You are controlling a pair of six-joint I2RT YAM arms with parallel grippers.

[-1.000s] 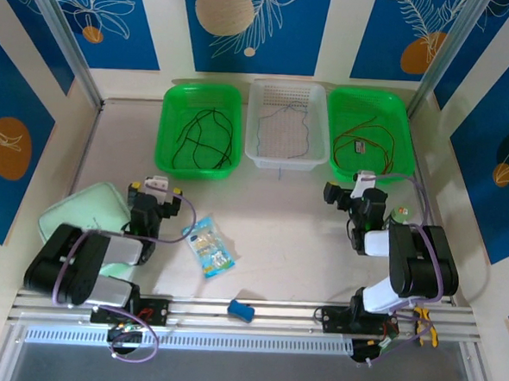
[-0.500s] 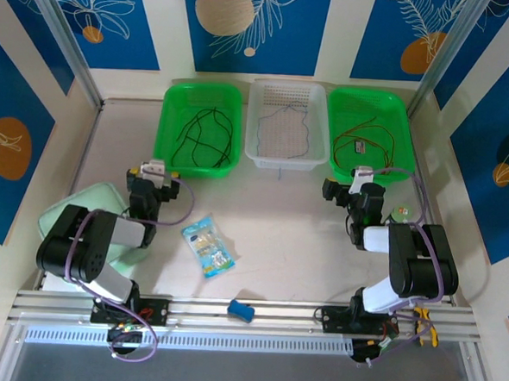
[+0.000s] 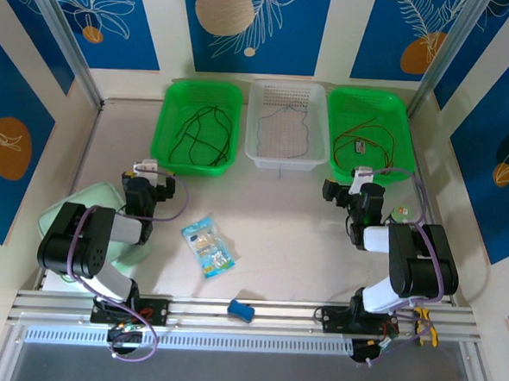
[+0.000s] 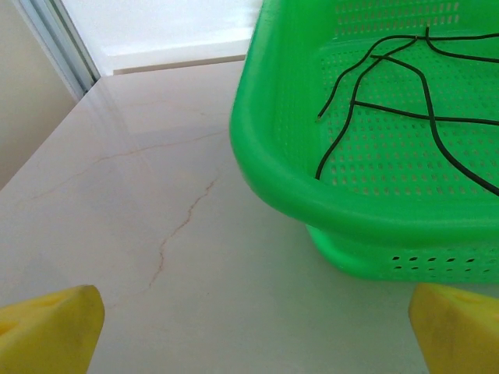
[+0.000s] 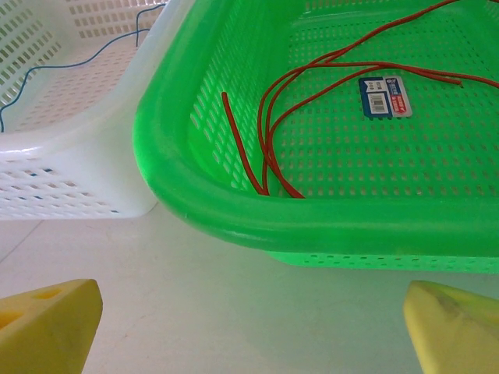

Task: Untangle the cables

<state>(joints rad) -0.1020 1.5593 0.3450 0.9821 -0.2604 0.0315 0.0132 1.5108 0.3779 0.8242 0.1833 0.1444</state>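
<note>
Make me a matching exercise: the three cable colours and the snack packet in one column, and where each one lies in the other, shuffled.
Things:
1. black cables
2. blue cable
3. red cables
4. snack packet

Places:
A. right green basket
B. bare table, in front of the baskets
C. left green basket
D. white middle basket

Pairs: 1-C, 2-D, 3-A, 4-B
</note>
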